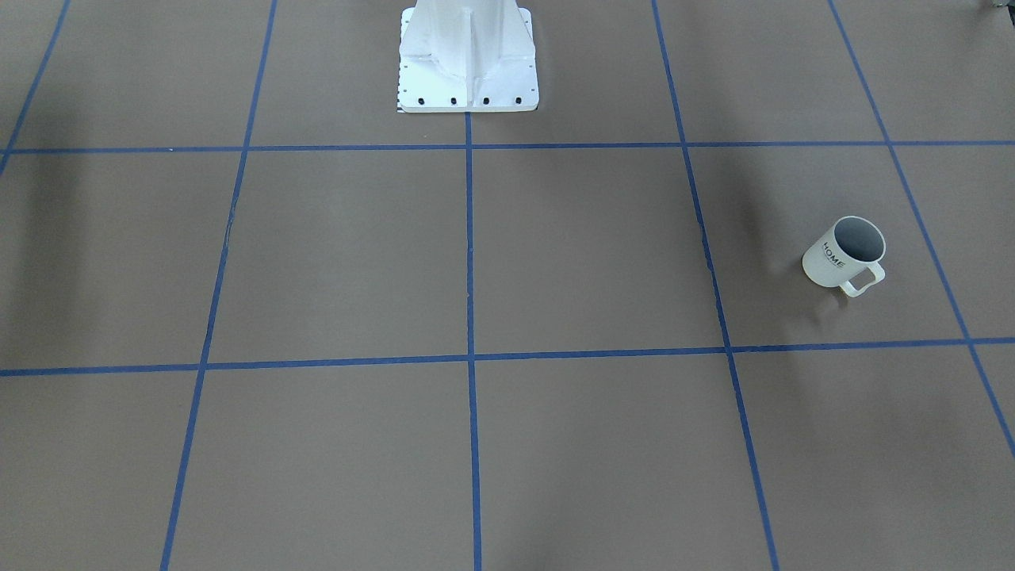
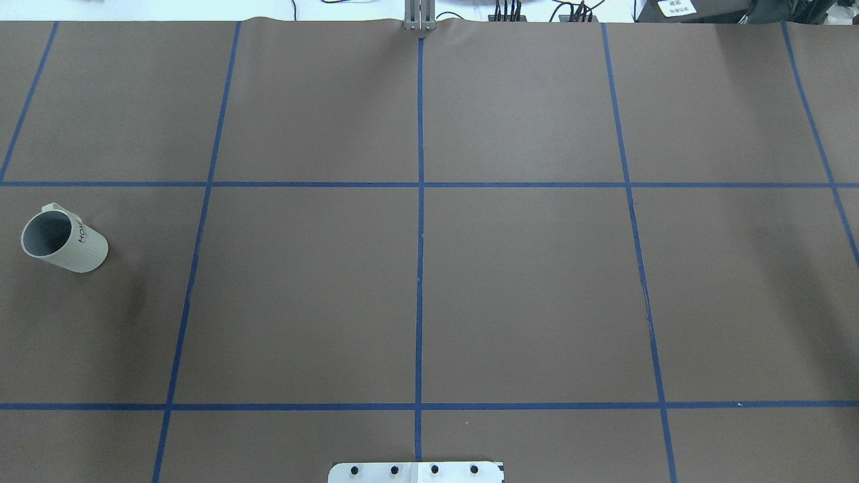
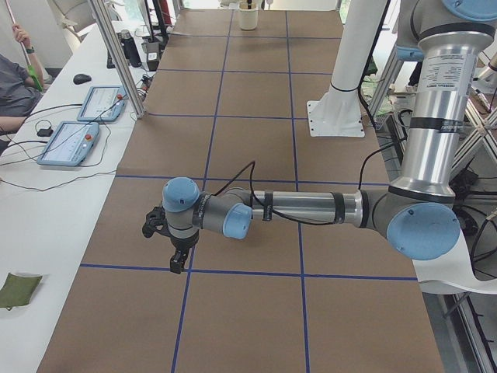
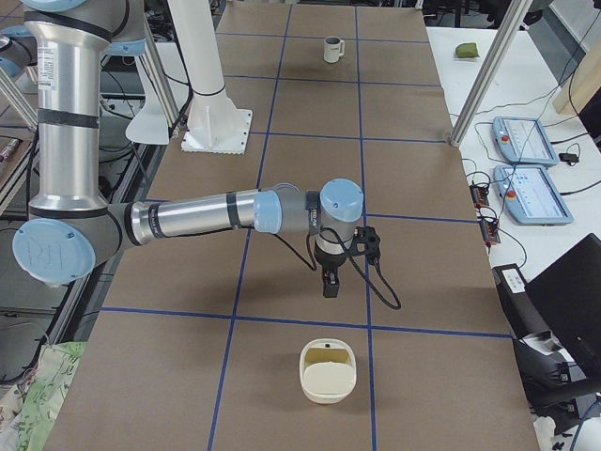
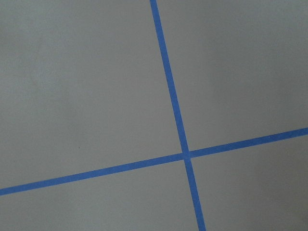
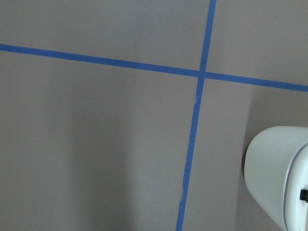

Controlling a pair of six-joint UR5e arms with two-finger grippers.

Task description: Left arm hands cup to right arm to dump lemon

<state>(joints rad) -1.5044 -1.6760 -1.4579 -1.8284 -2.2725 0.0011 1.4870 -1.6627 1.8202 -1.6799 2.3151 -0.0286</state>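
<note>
Off-white cup (image 2: 65, 244) stands on the table (image 2: 523, 295) at the overhead frame's left edge; cream tub (image 4: 329, 381) lies bottom-centre in the right-side view. Whether left gripper (image 3: 179, 260) or right gripper (image 4: 330, 284) is clenched cannot be told.

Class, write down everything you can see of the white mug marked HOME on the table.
The cup is a small off-white mug, ceramic by its look, with a grey inside, black HOME lettering on its side and a squarish loop handle turned away from the robot. It stands upright, mouth up, on the brown table, far out on the robot's left, inside a square of blue tape. Only the table touches it.
</note>
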